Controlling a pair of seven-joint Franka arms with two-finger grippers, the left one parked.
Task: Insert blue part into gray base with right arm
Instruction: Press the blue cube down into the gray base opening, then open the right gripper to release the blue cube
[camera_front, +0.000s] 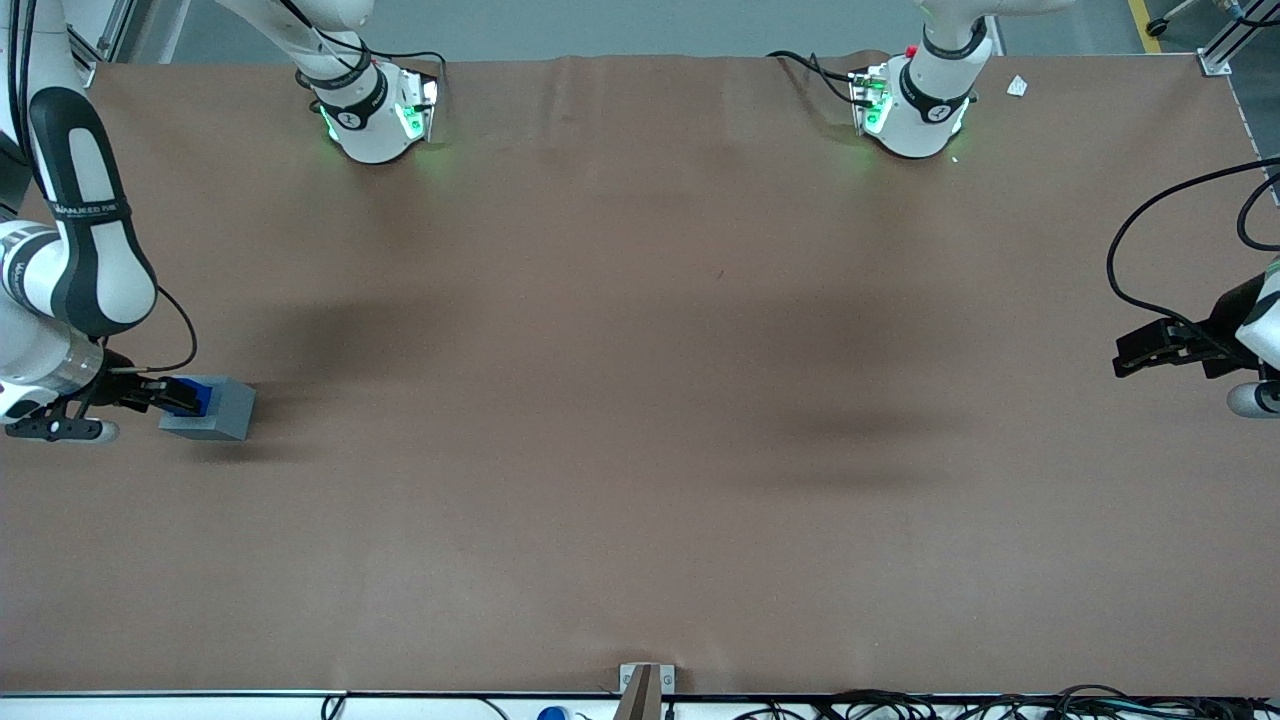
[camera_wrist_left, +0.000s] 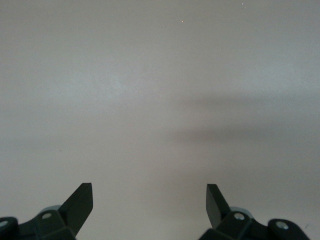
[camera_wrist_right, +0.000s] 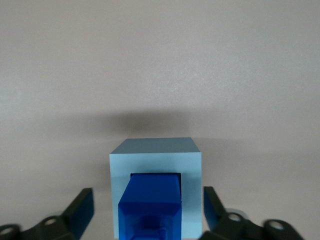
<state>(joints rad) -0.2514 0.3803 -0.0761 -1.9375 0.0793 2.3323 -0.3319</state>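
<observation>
My right arm (camera_front: 70, 270) reaches down at the working end of the brown table (camera_front: 640, 400), and my gripper (camera_front: 165, 396) sits right above the blocks, pointing straight down at them.

The gray base (camera_wrist_right: 156, 165) rests on the table straight below my jaws, with its recessed face turned toward me. The jaws are spread wide, one finger (camera_wrist_right: 80, 210) on each flank of the base and neither touching it, so I am holding nothing.

The blue part (camera_wrist_right: 150, 207) is between my jaws, its leading end already inside the square recess of the base, while the notched end sticks out toward my palm.

I judge the insertion mostly done and the part released. What may remain is checking it is fully seated, then backing my jaws clear.
</observation>
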